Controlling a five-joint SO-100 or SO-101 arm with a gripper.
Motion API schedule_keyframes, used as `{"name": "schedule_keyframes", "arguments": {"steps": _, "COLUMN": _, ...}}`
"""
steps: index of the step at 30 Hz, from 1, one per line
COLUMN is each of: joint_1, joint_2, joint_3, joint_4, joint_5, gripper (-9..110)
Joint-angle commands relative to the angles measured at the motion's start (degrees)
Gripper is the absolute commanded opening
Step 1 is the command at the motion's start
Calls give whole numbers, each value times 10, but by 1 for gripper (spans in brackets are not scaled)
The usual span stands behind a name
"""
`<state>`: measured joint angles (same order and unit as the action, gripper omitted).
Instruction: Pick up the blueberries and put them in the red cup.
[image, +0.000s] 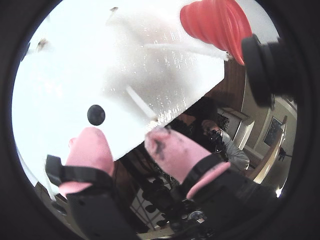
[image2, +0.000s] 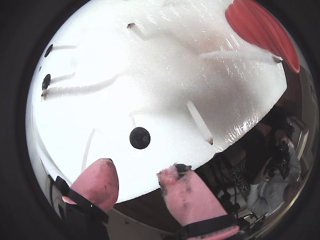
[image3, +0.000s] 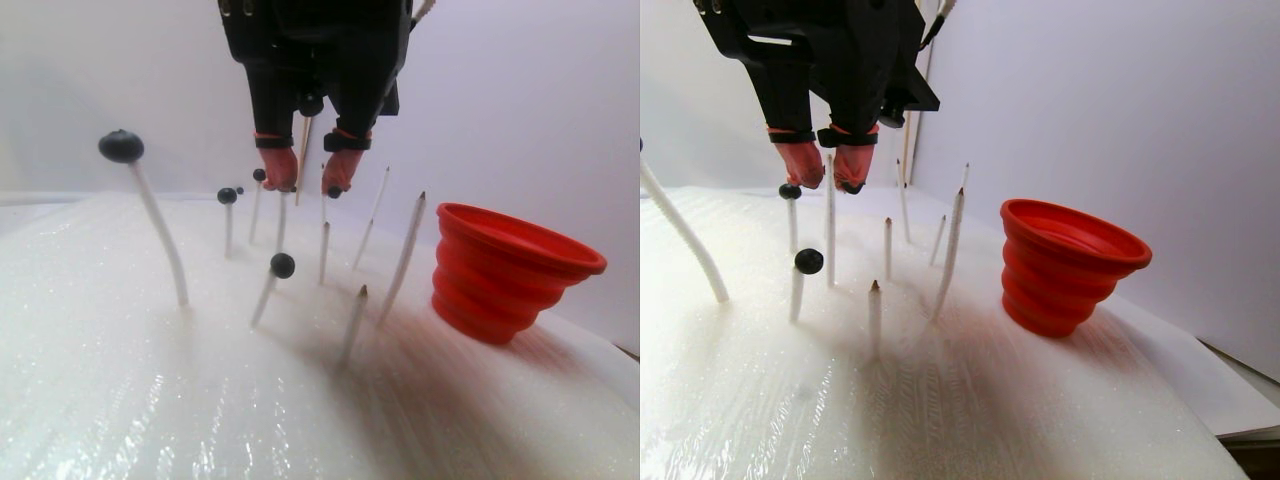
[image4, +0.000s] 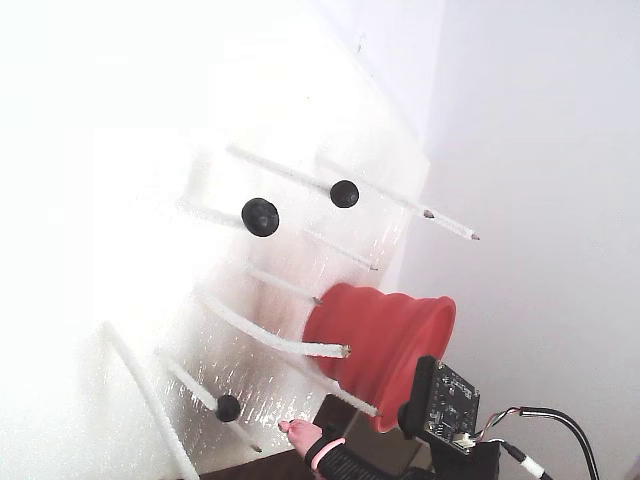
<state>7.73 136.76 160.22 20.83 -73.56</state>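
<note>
Pink-tipped gripper (image2: 137, 182) held wide, empty; pick phase. Descent needed onto blueberry (image2: 140, 138), then transfer to red cup (image3: 505, 270).

blueberries (image2: 140, 137): small dark balls on white rods, one just ahead of the open jaws
cup (image3: 510, 270): red, ribbed, upright, well off to the side

The red cup (image3: 510, 270) looks like soft plastic or silicone, ribbed in stepped rings, with a dull sheen. The blueberries (image2: 140, 138) are matt blue-black with faint highlights. The white rods (image3: 402, 260) appear chalky and slightly fuzzy, some with dark tips. The base sheet (image3: 150, 400) looks like white foam, finely textured and glinting. The gripper (image: 127, 142) has smudged pink rubbery fingertip covers (image: 172, 150) on matt black plastic.
</note>
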Motion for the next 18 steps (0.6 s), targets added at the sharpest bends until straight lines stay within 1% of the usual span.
{"name": "schedule_keyframes", "arguments": {"steps": 1, "joint_1": -3, "joint_2": -21, "joint_3": -8, "joint_4": -27, "joint_5": 4, "gripper": 17}}
{"name": "schedule_keyframes", "arguments": {"steps": 18, "joint_1": 2, "joint_2": -143, "joint_3": -33, "joint_4": -108, "joint_5": 10, "gripper": 18}}
